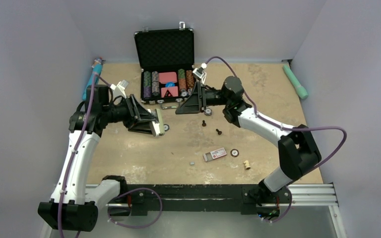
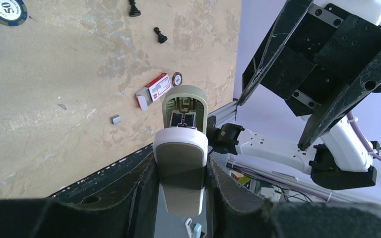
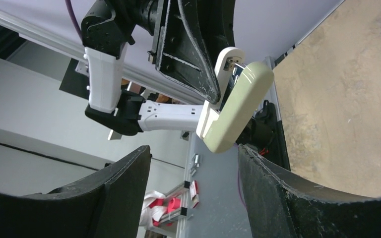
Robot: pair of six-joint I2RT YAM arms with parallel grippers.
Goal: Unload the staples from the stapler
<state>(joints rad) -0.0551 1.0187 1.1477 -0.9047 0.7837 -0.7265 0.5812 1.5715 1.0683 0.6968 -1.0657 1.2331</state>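
The stapler here is pale green and white, not black. My left gripper is shut on it and holds it above the table; in the left wrist view the stapler sits between the pads with its lid swung open and the metal magazine showing. I cannot tell whether staples are in the magazine. A tiny grey strip of staples lies on the table and also shows in the left wrist view. My right gripper is open and empty, just short of the stapler. From above, my right gripper faces the left one.
A red-and-white box lies near the staples. An open black case of poker chips stands at the back. Two dark chess pieces, a chip and a small cork-coloured piece lie in the middle. A green handle lies at the far right.
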